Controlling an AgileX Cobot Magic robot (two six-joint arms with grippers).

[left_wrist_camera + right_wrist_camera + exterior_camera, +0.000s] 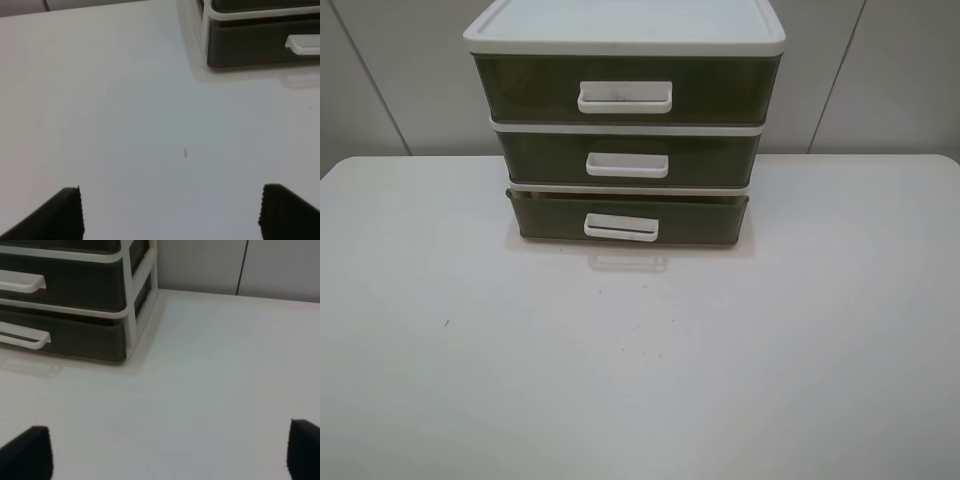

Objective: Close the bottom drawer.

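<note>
The bottom drawer (pixel 550 220) is the lowest olive-brown tier of the white-topped three-drawer unit (pixel 625 25). It sticks out a little in front of the two drawers above it, and its small white handle (pixel 621 227) faces me. It also shows in the left wrist view (pixel 250 45) and the right wrist view (pixel 80 337). My left gripper (pixel 170 215) is open and empty over the table, well short of the drawer's left front corner. My right gripper (pixel 165 455) is open and empty, off the drawer's right front corner. Neither arm shows in the exterior view.
The unit stands at the back middle of a white table (pixel 640 380), close to a grey panelled wall (pixel 880 80). A small dark speck (pixel 446 323) marks the tabletop at the left.
</note>
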